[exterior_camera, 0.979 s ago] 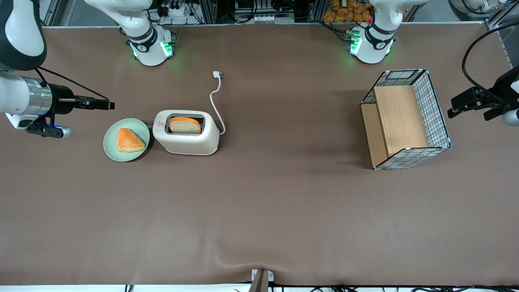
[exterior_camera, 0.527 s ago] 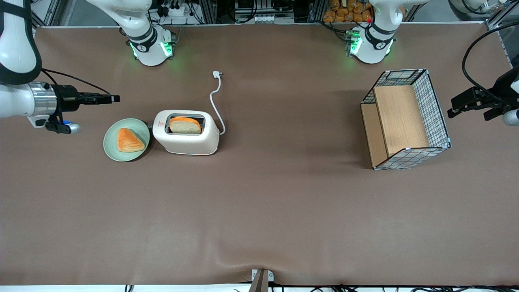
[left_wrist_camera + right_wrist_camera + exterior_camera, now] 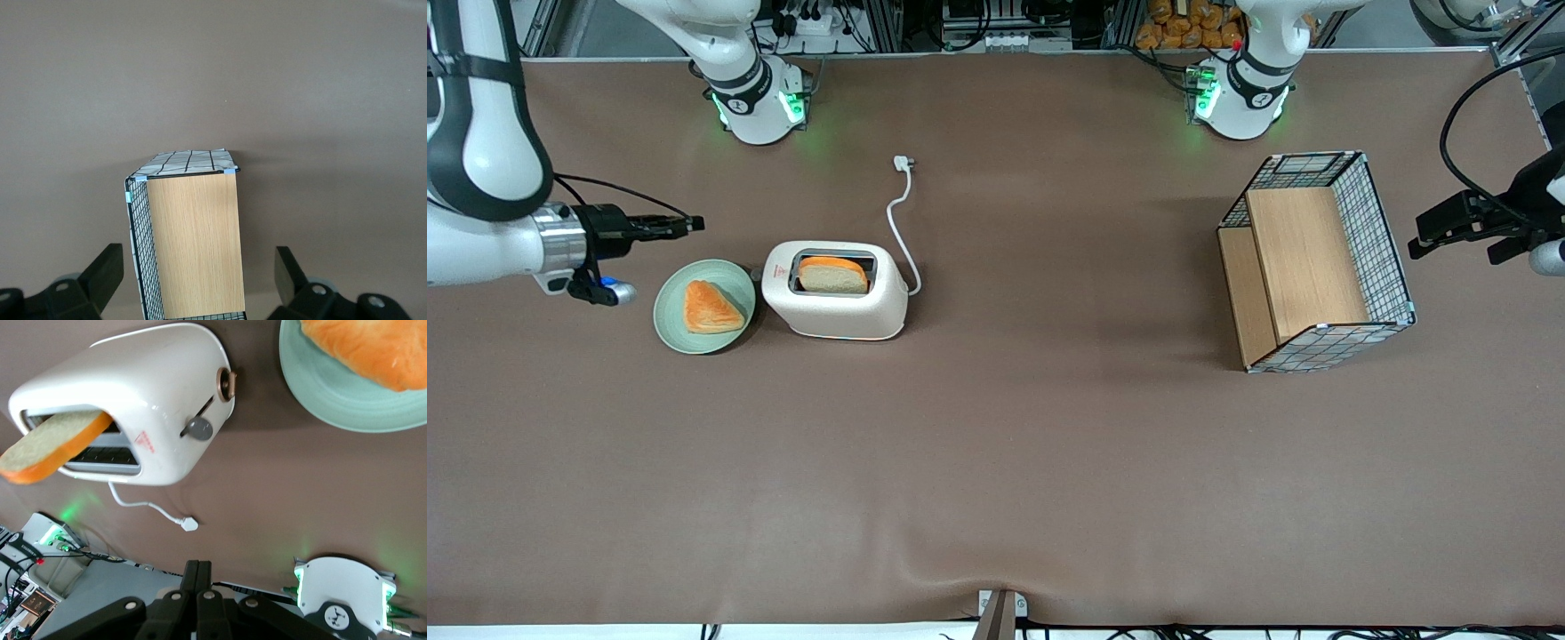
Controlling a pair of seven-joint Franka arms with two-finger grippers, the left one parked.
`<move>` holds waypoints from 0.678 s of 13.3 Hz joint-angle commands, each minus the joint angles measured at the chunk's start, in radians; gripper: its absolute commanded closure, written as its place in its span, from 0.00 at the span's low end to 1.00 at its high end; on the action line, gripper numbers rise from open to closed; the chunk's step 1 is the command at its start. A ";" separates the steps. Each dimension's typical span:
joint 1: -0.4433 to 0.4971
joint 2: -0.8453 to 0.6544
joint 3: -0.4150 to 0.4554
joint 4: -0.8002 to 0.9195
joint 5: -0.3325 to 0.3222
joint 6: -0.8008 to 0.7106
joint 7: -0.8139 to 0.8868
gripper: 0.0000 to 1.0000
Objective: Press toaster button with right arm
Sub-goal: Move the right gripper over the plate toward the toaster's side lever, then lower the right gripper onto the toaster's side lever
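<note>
The cream-white toaster (image 3: 836,292) (image 3: 133,400) stands on the brown table with a bread slice (image 3: 832,274) (image 3: 50,447) in its slot. Its small grey toaster button (image 3: 197,429) sticks out of the narrow end that faces the green plate (image 3: 672,313). The right arm (image 3: 480,178) reaches in level from the working arm's end of the table. Its black gripper (image 3: 694,224) (image 3: 198,568) is shut with nothing in it, fingers pressed together. The tips hang above the table, just farther from the front camera than the plate and short of the toaster's narrow end.
The green plate (image 3: 333,400) beside the toaster carries an orange pastry (image 3: 710,308) (image 3: 373,350). The toaster's white cord (image 3: 900,218) runs toward the arm bases. A wire-and-wood basket (image 3: 1316,262) (image 3: 190,233) lies toward the parked arm's end.
The right arm has swung lower and its shut gripper has travelled toward the toaster, from beside the plate's outer rim to above the table just behind the plate. Toaster, plate and basket have not moved.
</note>
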 commanded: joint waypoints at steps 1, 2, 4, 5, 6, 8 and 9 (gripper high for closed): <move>0.005 -0.002 0.004 -0.058 0.026 0.082 -0.038 0.97; 0.019 0.010 0.004 -0.062 0.037 0.104 -0.038 0.97; 0.024 0.033 0.004 -0.062 0.067 0.136 -0.040 0.96; 0.030 0.045 0.004 -0.062 0.084 0.153 -0.040 0.96; 0.040 0.062 0.004 -0.062 0.094 0.173 -0.044 0.96; 0.047 0.090 0.004 -0.062 0.107 0.191 -0.060 0.96; 0.047 0.098 0.004 -0.062 0.115 0.194 -0.060 0.96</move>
